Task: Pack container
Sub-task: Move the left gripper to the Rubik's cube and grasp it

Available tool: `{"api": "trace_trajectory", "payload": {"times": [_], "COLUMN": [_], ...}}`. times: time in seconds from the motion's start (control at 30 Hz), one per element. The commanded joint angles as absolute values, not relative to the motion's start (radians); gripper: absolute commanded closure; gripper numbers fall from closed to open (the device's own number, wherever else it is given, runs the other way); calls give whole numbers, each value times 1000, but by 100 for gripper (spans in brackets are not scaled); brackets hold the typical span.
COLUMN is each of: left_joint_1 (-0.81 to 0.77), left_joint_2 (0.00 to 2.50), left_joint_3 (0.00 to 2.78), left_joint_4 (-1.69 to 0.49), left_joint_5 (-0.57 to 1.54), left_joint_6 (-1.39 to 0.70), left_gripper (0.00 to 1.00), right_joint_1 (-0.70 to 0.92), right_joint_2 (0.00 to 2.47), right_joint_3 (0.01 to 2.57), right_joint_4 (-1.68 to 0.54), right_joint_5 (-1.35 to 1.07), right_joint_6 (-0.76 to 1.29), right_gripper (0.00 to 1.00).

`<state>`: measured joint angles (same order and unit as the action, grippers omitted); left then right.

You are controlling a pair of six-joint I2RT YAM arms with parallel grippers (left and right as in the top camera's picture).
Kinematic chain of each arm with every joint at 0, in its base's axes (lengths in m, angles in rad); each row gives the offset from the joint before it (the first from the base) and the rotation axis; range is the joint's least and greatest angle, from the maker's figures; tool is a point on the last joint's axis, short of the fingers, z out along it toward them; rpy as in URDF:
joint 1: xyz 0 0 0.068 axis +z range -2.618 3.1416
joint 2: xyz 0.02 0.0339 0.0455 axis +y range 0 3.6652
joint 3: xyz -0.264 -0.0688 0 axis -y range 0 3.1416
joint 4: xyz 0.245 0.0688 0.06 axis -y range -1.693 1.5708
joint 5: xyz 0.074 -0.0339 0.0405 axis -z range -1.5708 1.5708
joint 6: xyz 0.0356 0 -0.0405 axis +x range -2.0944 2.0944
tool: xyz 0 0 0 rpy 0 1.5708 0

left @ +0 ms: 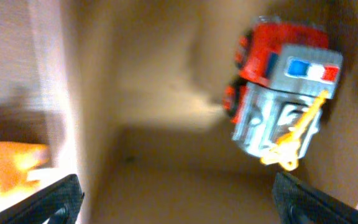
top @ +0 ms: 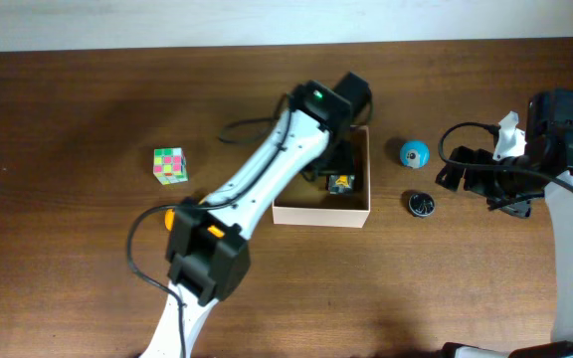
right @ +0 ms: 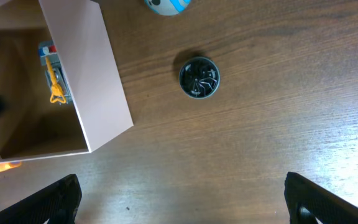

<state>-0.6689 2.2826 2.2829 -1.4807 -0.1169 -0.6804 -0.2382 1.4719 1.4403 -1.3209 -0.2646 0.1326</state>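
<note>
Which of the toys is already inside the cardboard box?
The red and silver toy truck; the coloured cube, blue ball and dark disc lie outside the container.

We see the container (top: pixel 321 213) standing upright on the table (top: pixel 68 249), near its middle, its top open. It is a square cardboard box, white on its outer walls and tan-brown inside. From overhead its near wall shows plainly as a pale strip, while much of its left and far side is covered, so we cannot trace the whole rim there. The right wrist view shows its right wall as a smooth white panel, its lower corner resting on the wood. Inside, a toy fire truck (left: pixel 284 93), red and silver with a yellow ladder, lies against the right wall. The floor beside it looks bare, though the close view is blurred.
</note>
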Motion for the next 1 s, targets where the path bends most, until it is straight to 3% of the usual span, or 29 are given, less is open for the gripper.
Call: {"api": "trace_trajectory", "payload": {"times": [0.0,0.17,0.23,0.53,0.97], "left_joint_1": [-631,-529,-440,-85,-9], "left_joint_2": [2131,2079,2079,2079,2079], "left_joint_3": [2335,2333,2323,2180,1717], "left_joint_4": [-1555,-1688,-1688,-1536,-1143], "left_joint_5": [-285,-463,-354,-80,-51], "left_joint_6": [-627,-579,-441,-216,-70], "left_gripper": [1,1,1,1,1], "right_joint_1": [-242,-242,-242,-242,-242], "right_joint_2": [1473,1473,1473,1473,1473], "right_joint_3": [1458,1458,1458,1458,1458], "right_joint_4": [-1323,-1332,-1332,-1332,-1332], "right_joint_5": [-280,-279,-279,-277,-277], "right_joint_6": [139,139,139,139,139], "right_gripper": [1,1,1,1,1]}}
